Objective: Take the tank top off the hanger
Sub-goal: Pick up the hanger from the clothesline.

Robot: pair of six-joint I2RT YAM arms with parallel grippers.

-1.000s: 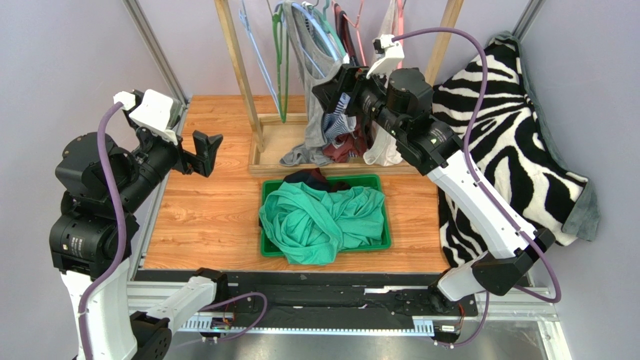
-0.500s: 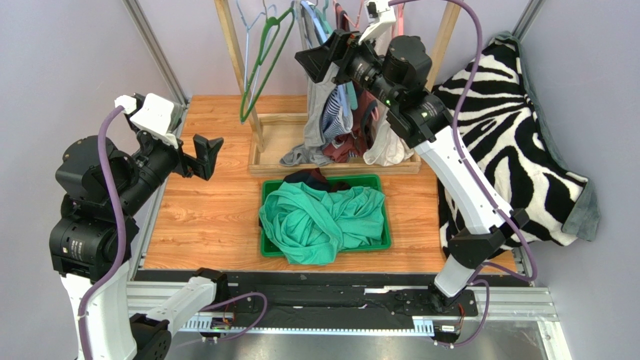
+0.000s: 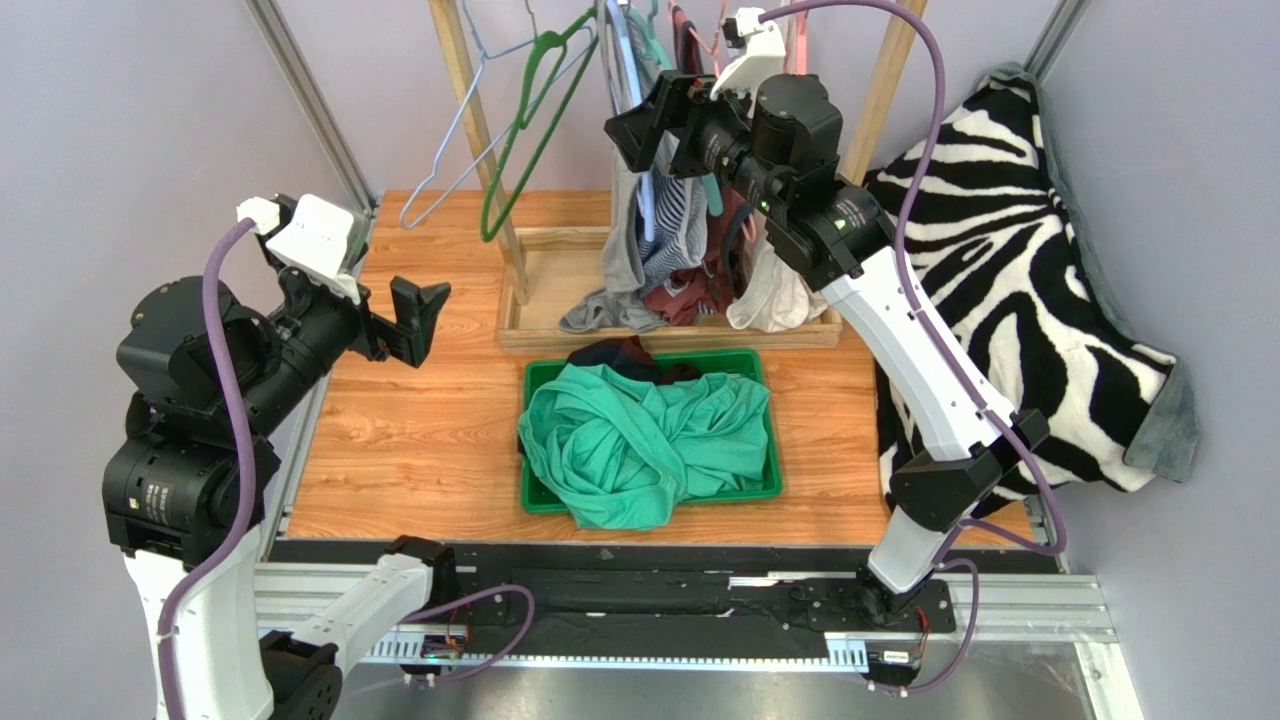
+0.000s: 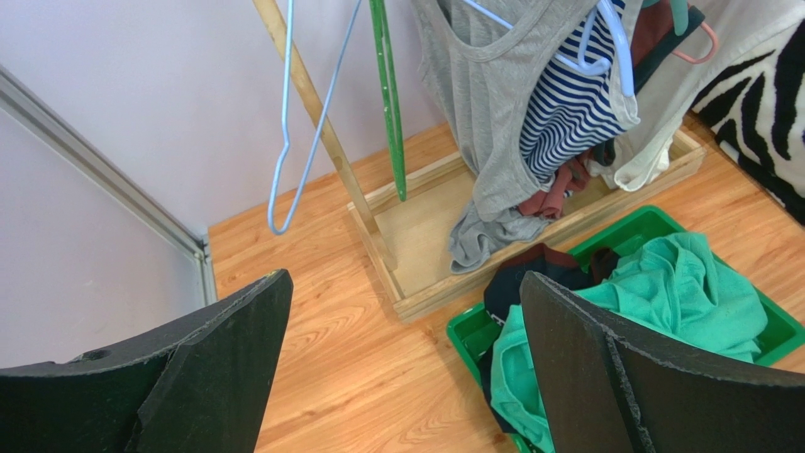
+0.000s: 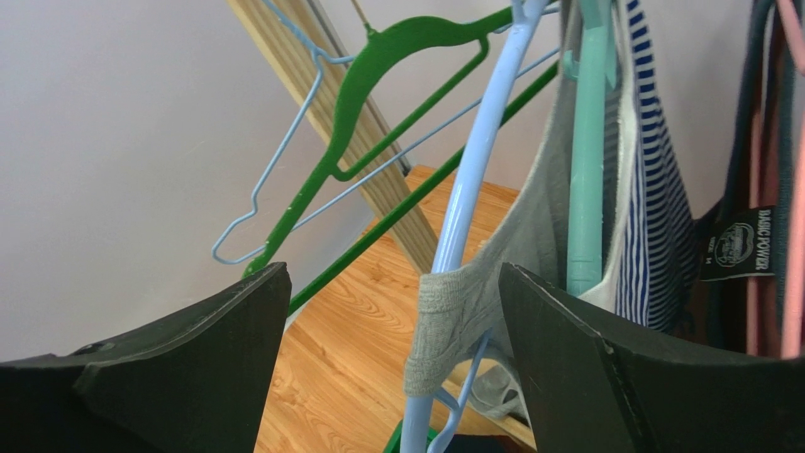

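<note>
Tank top (image 5: pixel 453 311) is hanging by its grey strap over a pale blue hanger (image 5: pixel 477 170), in the gap between the right fingers (image 5: pixel 642 377).
The right fingers are standing wide apart and gripping nothing. The strap and hanger arm are sitting between them, apparently clear of both, so they are probably lining up to pinch the strap and slide it off the arm. The left fingers (image 4: pixel 208 377) are gaping fully too, holding nothing. They are waiting well short of the rack (image 4: pixel 321 142) and facing the clothes, likely ready to steady or catch. Just past the right-hand finger, a striped top (image 5: pixel 652 189) and a teal hanger (image 5: pixel 586 142) are crowding in. A black tag (image 5: pixel 751 241) beyond them is showing "BASIC POWER"; its smaller print gives the size as M.
</note>
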